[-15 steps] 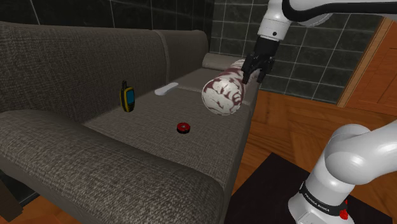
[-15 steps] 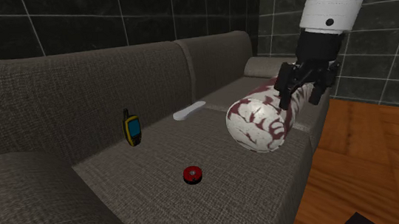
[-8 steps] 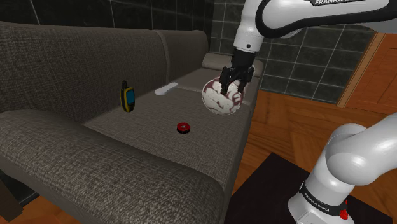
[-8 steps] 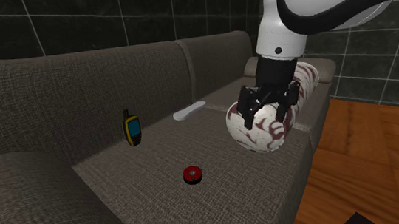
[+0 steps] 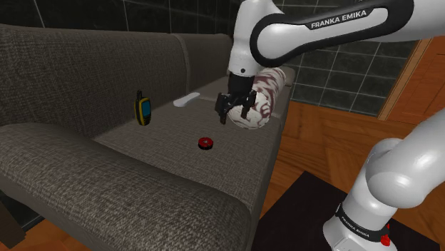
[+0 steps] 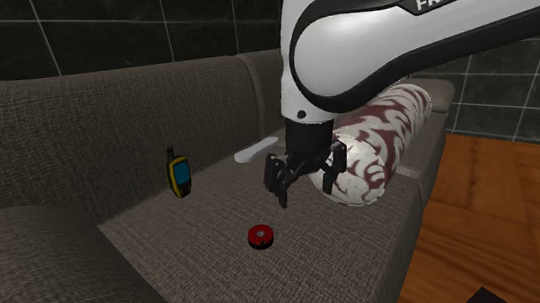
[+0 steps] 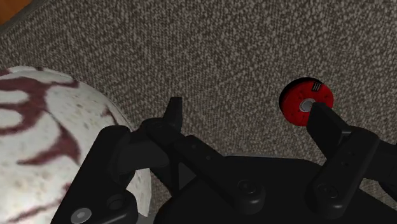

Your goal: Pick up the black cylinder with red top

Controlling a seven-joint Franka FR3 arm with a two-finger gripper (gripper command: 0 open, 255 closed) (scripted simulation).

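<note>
- Swinging in along the grey fabric sofa (image 5: 142, 139), the black two-finger gripper (image 6: 307, 190) had passed the white, red-veined bolster cushion (image 6: 382, 131).
- Its fingers (image 7: 331, 130) stood apart, empty.
- The squat black cylinder with red top (image 5: 205, 143) sat on the seat near below, so a descent seemed due.

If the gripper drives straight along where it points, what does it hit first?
The gripper likely meets bare sofa seat first; one jaw lines up near the red-topped cylinder and might clip it.

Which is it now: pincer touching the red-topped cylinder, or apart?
Apart. In the second exterior view the open pincer hangs above the sofa seat, with bare fabric between it and the cylinder.
</note>
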